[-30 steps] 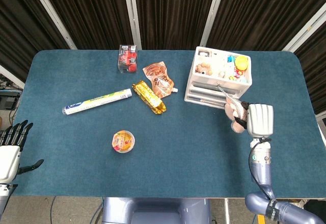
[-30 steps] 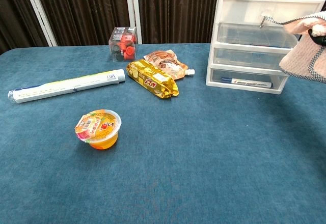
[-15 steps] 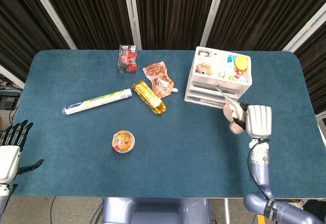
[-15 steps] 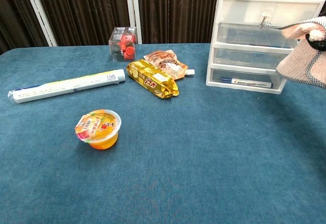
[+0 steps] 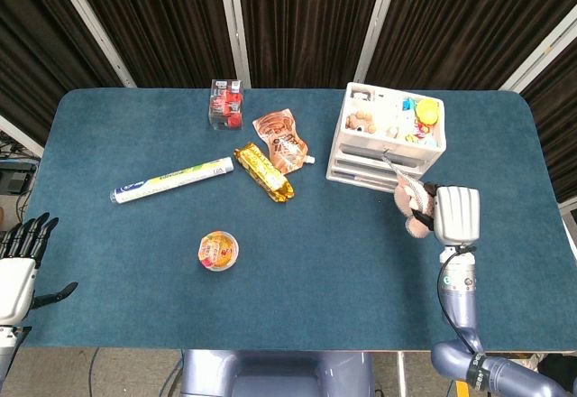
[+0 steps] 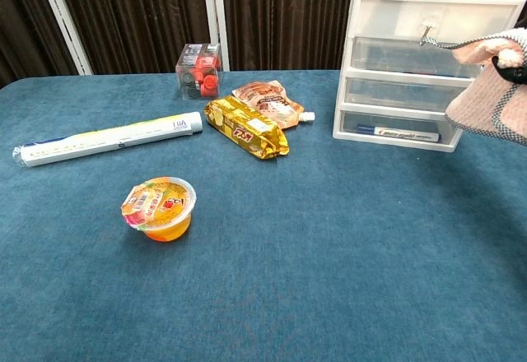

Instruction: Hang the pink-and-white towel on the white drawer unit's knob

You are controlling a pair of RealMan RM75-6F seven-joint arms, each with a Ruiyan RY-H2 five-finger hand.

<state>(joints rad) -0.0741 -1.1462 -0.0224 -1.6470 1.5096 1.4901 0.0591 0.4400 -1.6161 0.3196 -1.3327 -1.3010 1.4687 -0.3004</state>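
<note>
One second has brought only a small shift: the right hand (image 5: pixel 456 215) has edged slightly toward the robot in the head view, and in the chest view the towel (image 6: pixel 494 103) it clutches now hangs a little further left, with its loop drawn into a straighter, tauter line up to the knob (image 6: pixel 427 28) on the top drawer of the unit (image 6: pixel 395 123). That loop appears already caught on the knob, so the hang looks nearly made, though whether the cord truly sits behind the knob is too small to tell. The right hand's fingers remain closed on the towel's body, just beside the unit's front right corner and clear of the table (image 5: pixel 361 262). What is left, I judge, is to let go. The left hand (image 5: pixel 20 262) has not moved: fingers spread, empty, beside the table's near left corner.
</note>
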